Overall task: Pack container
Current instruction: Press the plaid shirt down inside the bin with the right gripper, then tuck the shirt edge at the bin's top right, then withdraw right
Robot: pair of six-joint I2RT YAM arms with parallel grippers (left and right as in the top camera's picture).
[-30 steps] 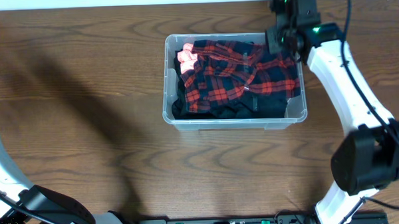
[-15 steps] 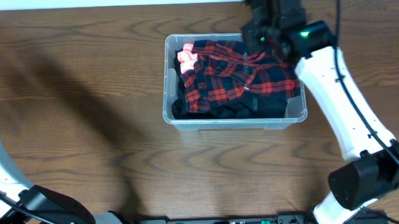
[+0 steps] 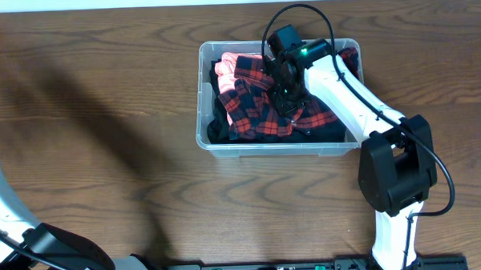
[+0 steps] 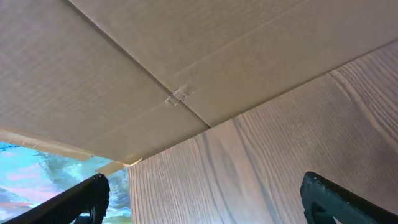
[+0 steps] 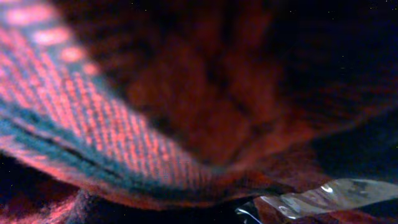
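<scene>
Moved since a second before: my right pincer (image 3: 291, 101) had swung from the far right corner of the tub (image 3: 201, 104) to its middle and dropped into the clothes. The plaid shirt (image 3: 252, 110) had drawn back from the far left, baring more of the pink piece. The tub itself had not shifted.
Left side: the white link (image 3: 1, 203) of my left arm sat at the left edge of the table (image 3: 87, 116), well apart from the tub.
Left grip: my left pincer (image 4: 205, 202) stood wide open and held nothing. Only its black fingertips (image 4: 93, 193) showed, at the bottom corners of the wrist view, over bare wood with brown cardboard (image 4: 155, 62) beyond.
Tub: clear plastic, upright near the table's far edge, a little right of the middle, full of clothes.
Clothes: a pink piece (image 3: 232, 65) lay in the far left corner, the red-and-black plaid shirt beside it, and dark cloth along the near side.
Right grip: my right pincer was closed, its tips pushed down into the plaid shirt. Whether a fold sat pinched between them I could not tell.
Right wrist view: blurred red-and-black weave filled it, with a sliver of clear plastic (image 5: 329, 193) at the lower right.
</scene>
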